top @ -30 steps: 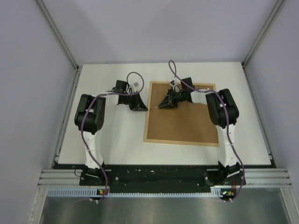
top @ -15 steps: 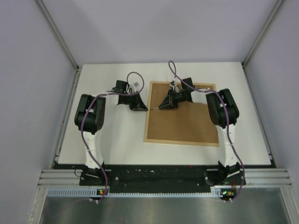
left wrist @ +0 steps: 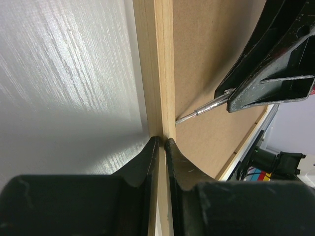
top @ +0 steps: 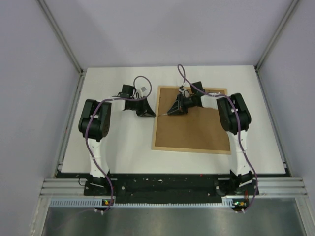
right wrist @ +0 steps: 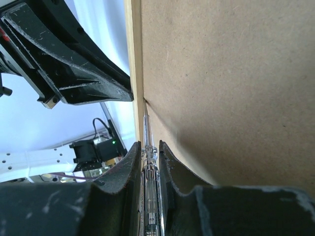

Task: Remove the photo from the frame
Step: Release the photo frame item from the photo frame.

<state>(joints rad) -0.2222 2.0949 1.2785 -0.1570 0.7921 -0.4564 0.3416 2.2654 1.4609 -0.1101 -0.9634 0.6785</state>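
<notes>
The frame [top: 190, 149] lies face down on the right half of the white worktop [top: 123, 147]. Its brown backing board [top: 193, 129] faces up and covers everything inside. The photo is not in sight; by judgement it sits under that board, against the pane.

The left jaws are pinched on the frame's left rail, near the middle of its length, pinning it. The right jaws are clamped on a thin metal tool [right wrist: 146, 129] with a clear handle, reaching in from the right across the board. Its tip rests at the seam where the board's left edge meets the rail, just beside the left jaws.

The step in hand looks like prying the backing board up, though I cannot tell whether the edge at the tip has begun to rise. To do it well, the tip should enter the seam at a shallow angle, under the board's edge and no deeper, so it cannot score the paper below. Lever gently upward against the rail while the left jaws hold the frame down, so it neither slides nor tips. If the tip skates over the board, reseat it rather than press harder — a slip here would run toward the left jaws.
</notes>
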